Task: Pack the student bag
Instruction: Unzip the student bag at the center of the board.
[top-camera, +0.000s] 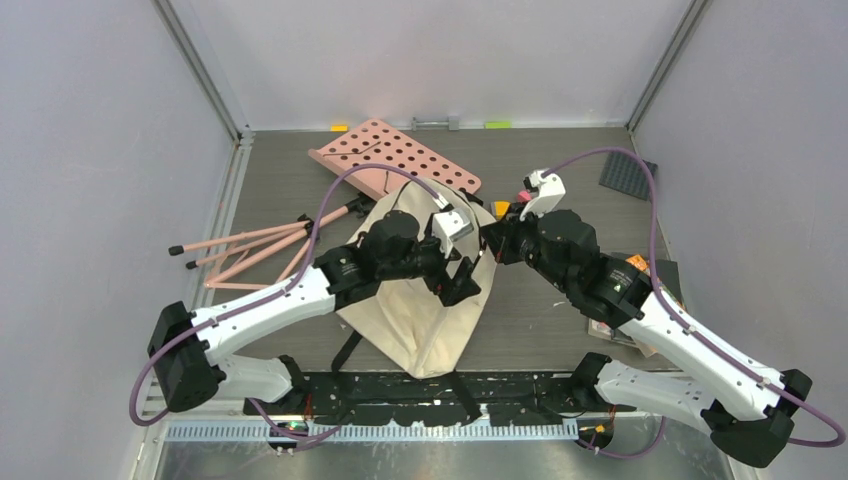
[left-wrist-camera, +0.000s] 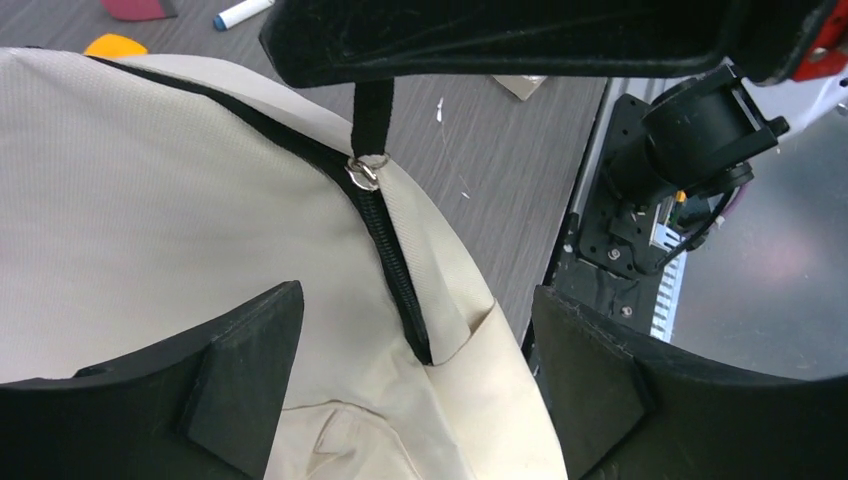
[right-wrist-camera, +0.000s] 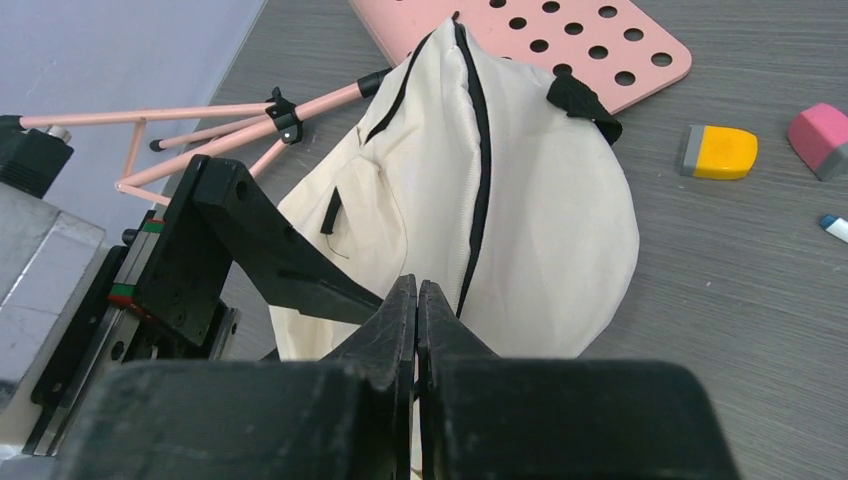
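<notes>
Left gripper (left-wrist-camera: 415, 305), nearest, hangs with jaws spread wide over the student bag (top-camera: 425, 325), holding nothing. One bag lies mid-table, partly hidden under both arms. Right gripper (right-wrist-camera: 417, 288) is pinched closed on the zipper pull (left-wrist-camera: 372, 112). One pink board (top-camera: 395, 155), two erasers (right-wrist-camera: 718, 152); one marker (right-wrist-camera: 835, 228), cut off at the frame edge.

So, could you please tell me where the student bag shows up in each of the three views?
Top external: the student bag lies in the centre, partly under the left gripper.
Left wrist: it fills the left and lower middle, its zipper pull clamped in the right gripper above.
Right wrist: centre, just beyond that shut gripper.
Shared landmark: the black zipper, in both wrist views; not clear from above.
</notes>
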